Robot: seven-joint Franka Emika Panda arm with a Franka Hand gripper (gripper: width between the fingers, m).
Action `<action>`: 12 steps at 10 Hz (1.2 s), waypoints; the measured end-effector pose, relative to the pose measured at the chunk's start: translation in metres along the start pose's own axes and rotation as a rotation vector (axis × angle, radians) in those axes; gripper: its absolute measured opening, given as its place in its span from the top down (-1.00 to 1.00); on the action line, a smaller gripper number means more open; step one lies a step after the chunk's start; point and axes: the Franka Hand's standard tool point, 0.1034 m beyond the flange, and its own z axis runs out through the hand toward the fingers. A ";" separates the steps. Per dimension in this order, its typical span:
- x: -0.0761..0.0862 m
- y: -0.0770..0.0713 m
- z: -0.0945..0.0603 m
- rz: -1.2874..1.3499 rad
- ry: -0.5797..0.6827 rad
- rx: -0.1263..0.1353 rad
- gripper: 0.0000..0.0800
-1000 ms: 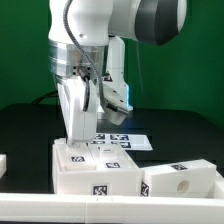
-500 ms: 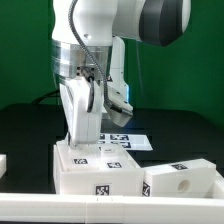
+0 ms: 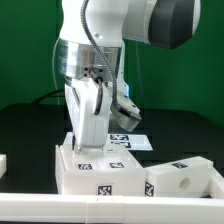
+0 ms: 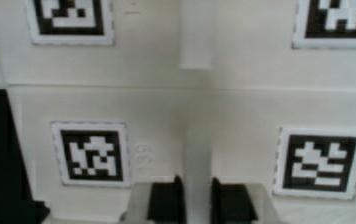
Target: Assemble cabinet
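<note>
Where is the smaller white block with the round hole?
The block lies at the exterior view's right, near the front, beside the larger tagged box.

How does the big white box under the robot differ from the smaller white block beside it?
The big box is wider than the smaller block. The box's front face shows a marker tag; the block's shows a round hole. The box sits below the gripper with the fingertips down at its top; the block carries nothing. Both are matte white with black-and-white tags.
</note>
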 end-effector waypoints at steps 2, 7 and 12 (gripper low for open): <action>0.001 0.001 0.000 0.000 -0.001 0.000 0.84; 0.006 0.005 -0.017 0.023 -0.038 -0.004 -0.29; -0.043 -0.011 -0.047 0.163 -0.095 -0.003 -0.62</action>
